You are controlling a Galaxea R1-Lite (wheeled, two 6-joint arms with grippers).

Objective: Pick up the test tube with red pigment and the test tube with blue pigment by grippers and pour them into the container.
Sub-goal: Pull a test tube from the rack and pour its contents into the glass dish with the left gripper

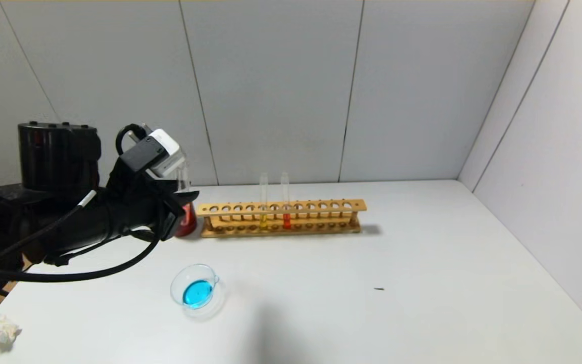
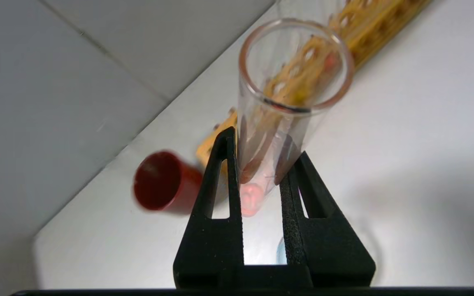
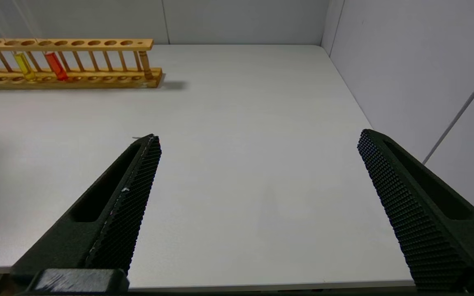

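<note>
My left gripper (image 1: 184, 198) (image 2: 266, 144) is shut on a clear test tube (image 1: 183, 177) (image 2: 278, 123) with pinkish-red residue at its round bottom. It holds the tube upright above the table, near the rack's left end. A twin tube with orange-red liquid (image 1: 286, 205) (image 3: 56, 65) stands in the wooden rack (image 1: 281, 218). The glass container (image 1: 197, 290) sits at the front left and holds blue liquid. The tube with blue pigment is out of view. My right gripper (image 3: 259, 135) is open and empty over bare table, and does not show in the head view.
A dark red cup (image 1: 188, 225) (image 2: 163, 181) stands just left of the rack, behind my left gripper. A yellow-liquid tube (image 1: 263, 205) (image 3: 24, 65) stands in the rack. A crumpled tissue (image 1: 0, 331) lies at the front left corner. Walls close the back and right.
</note>
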